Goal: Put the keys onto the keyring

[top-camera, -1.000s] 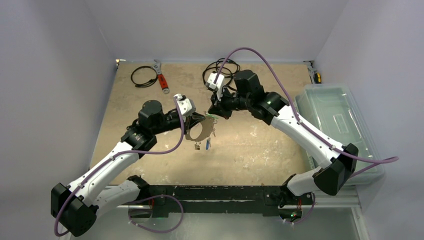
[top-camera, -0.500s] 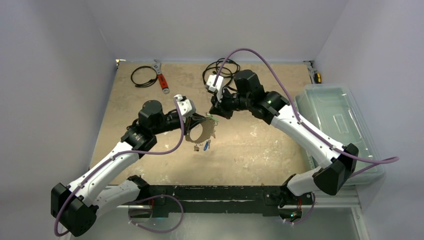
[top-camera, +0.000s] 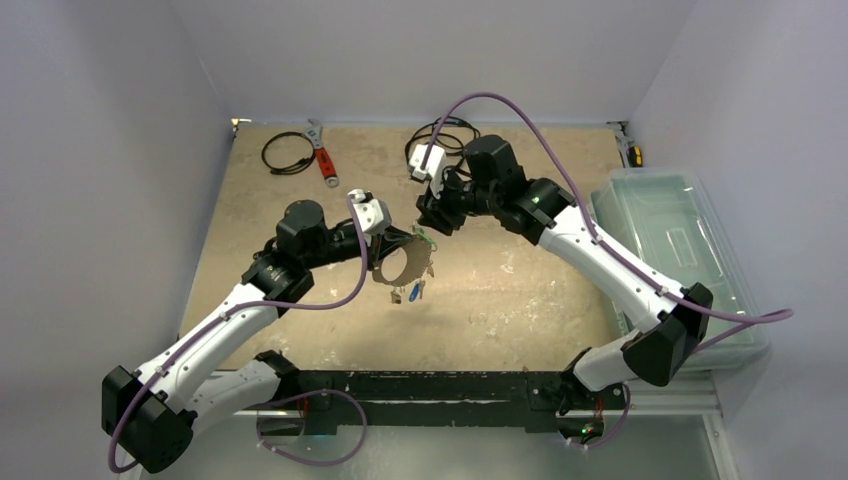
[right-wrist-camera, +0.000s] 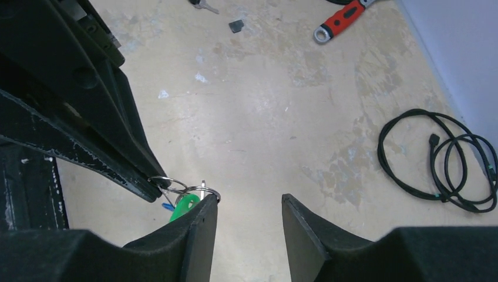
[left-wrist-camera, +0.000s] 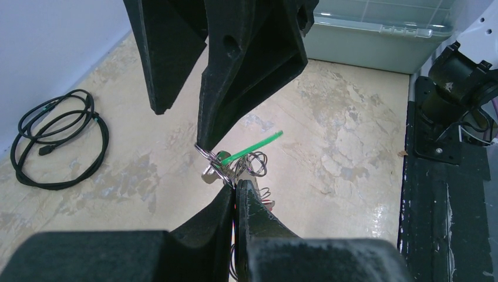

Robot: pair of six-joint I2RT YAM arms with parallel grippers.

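While the left gripper (left-wrist-camera: 236,191) pinches the keyring (top-camera: 400,281) above the table (top-camera: 520,270), keys (top-camera: 411,292) dangling below, the right gripper (right-wrist-camera: 249,200) stands spread just beside it. Its nearer finger touches the green-tagged key (right-wrist-camera: 184,206), whose tag points back toward the ring.

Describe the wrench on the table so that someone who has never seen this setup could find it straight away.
Look at the tan table from the top view and go to its far edge, towards the back left corner. Just right of the black coiled cable there lies the wrench. It is the only thing in that corner with a bright red handle and a silver metal head.
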